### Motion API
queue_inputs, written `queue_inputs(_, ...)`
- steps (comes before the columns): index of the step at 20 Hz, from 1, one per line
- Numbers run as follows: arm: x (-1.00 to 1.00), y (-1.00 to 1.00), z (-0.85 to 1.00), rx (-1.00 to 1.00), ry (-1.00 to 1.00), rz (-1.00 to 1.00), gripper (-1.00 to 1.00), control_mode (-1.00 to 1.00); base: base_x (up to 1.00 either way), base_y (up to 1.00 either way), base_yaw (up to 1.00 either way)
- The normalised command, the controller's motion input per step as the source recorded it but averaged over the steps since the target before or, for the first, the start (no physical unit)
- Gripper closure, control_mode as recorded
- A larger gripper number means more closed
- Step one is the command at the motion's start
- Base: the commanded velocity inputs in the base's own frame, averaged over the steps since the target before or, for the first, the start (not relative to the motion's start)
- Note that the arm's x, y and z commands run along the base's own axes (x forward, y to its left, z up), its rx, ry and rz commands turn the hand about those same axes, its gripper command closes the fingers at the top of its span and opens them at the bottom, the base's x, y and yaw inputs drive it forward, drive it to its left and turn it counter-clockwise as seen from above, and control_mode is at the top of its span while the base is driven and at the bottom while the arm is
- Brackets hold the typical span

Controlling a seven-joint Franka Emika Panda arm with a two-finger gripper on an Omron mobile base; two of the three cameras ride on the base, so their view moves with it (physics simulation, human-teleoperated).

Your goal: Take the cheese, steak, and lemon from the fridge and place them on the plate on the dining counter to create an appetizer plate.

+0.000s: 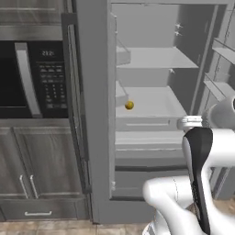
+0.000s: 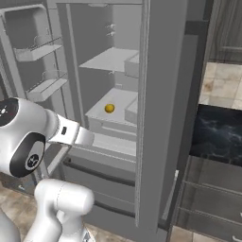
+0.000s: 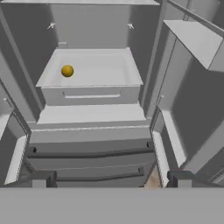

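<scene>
Grey steel all round: the fridge (image 1: 96, 137) stands open in the left base view, pale shelves stepping down inside. The lemon (image 1: 129, 105) sits on the middle shelf, toward its left near corner, just beside a door bin's edge. A black microwave (image 1: 32, 78) hangs to the left, dark cabinets beneath it. My white arm rises at lower right; my hand is hidden behind my own links here, so gripper state can't be read from this side.

Right base view: fridge (image 2: 156, 118) again, both doors swung wide, bins on the left door (image 2: 40, 66). Lemon (image 2: 109, 108) alone on the middle shelf, toward the shelf's left half, above a drawer front. My forearm reaches in low toward the drawers, below and nearer than the fruit. A patch of black marble-look dining counter (image 2: 220, 132) shows to the right.

Hand view: my gripper (image 3: 110, 178) spread wide, nothing between the two dark fingertips (image 3: 41, 178). Lemon (image 3: 67, 71) lies well ahead and above, left of my centreline, on the pale shelf's left part. Drawer fronts and rails fall between it and me. Well apart, no contact.
</scene>
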Motion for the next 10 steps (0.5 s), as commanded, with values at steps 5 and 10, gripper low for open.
queue_inputs(5,0.00,0.00,0.00,0.00,0.00,0.00,-1.00,1.00,0.55,0.08,0.00)
queue_inputs(10,0.00,0.00,0.00,0.00,0.00,0.00,-1.00,1.00,0.65,0.11,0.00)
